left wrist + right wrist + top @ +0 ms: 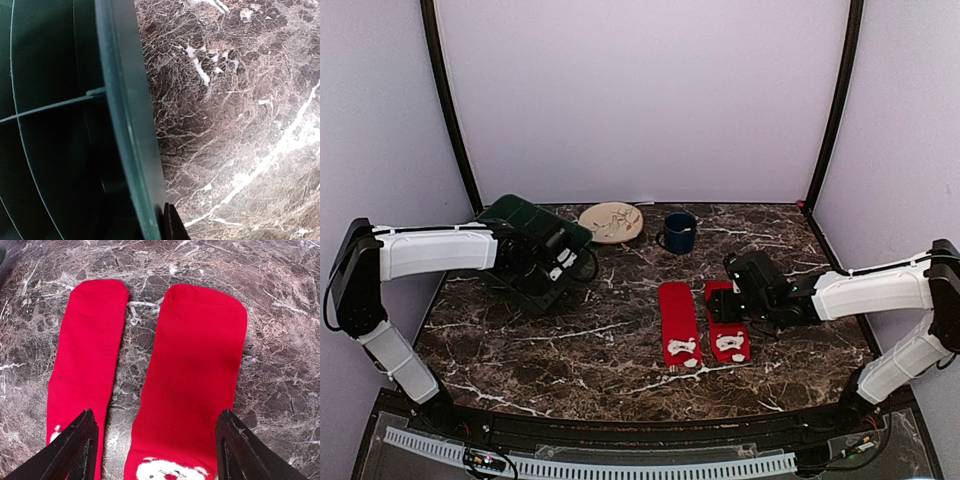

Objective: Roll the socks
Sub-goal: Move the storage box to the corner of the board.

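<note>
The 2 red socks (679, 320) lie flat, side by side, on the dark marble tabletop (570, 340). The right gripper (156, 412) hangs released, fingers straddling the right-hand sock (192, 365). The left gripper (563, 263) is clenched at a dark green bin (520, 215). Pale lilac walls (640, 100) surround the table.

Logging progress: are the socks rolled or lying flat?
Flat, not rolled. Both socks lie spread full length, side by side and apart, with bare table showing between them.
</note>
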Motion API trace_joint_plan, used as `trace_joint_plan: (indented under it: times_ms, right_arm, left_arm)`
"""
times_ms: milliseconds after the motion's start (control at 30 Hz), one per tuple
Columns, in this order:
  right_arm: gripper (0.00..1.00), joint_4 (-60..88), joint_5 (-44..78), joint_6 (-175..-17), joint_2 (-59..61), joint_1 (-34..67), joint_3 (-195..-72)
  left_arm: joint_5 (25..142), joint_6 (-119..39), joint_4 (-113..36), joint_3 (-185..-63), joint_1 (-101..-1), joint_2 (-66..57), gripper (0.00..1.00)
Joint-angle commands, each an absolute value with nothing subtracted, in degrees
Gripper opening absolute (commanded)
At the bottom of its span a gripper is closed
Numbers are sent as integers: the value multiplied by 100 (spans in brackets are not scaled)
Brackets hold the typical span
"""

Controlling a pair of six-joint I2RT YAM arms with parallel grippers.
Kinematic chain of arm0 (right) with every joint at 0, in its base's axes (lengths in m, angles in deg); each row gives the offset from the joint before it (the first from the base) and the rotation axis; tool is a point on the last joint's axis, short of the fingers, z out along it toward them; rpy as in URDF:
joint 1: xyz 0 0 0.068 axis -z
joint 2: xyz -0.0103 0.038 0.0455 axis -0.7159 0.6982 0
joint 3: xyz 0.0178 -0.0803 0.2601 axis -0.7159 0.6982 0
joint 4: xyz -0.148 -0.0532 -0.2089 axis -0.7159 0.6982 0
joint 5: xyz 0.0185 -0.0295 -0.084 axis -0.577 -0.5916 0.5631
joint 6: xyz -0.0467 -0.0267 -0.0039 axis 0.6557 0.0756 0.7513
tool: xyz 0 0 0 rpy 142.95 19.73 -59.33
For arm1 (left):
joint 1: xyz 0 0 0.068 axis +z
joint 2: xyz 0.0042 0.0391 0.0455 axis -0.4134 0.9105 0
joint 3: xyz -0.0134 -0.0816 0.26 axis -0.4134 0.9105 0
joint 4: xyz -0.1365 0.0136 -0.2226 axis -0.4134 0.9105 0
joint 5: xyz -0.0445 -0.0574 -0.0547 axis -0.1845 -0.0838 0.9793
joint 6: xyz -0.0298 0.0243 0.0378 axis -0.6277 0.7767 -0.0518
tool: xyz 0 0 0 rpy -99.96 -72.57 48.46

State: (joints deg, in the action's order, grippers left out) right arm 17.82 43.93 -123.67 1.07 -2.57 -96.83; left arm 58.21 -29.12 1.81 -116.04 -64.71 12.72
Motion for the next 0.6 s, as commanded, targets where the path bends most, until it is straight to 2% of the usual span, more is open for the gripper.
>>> trace_joint_plan:
  times_ms: [0,167,567]
  right_arm:
    - [74,1649,4344,-12227,214,-285,-9843]
    - [75,1652,4295,-12205,265,-282,-9863]
    - [75,1717,4217,-12185,273,-288,-9844]
  left_arm:
    - [6074,-2374,55,-11538,-6338,871,0]
    - [6586,-2097,240,-11523,-6243,919,0]
    - [6459,-1732,12,-11202,-5782,919,2]
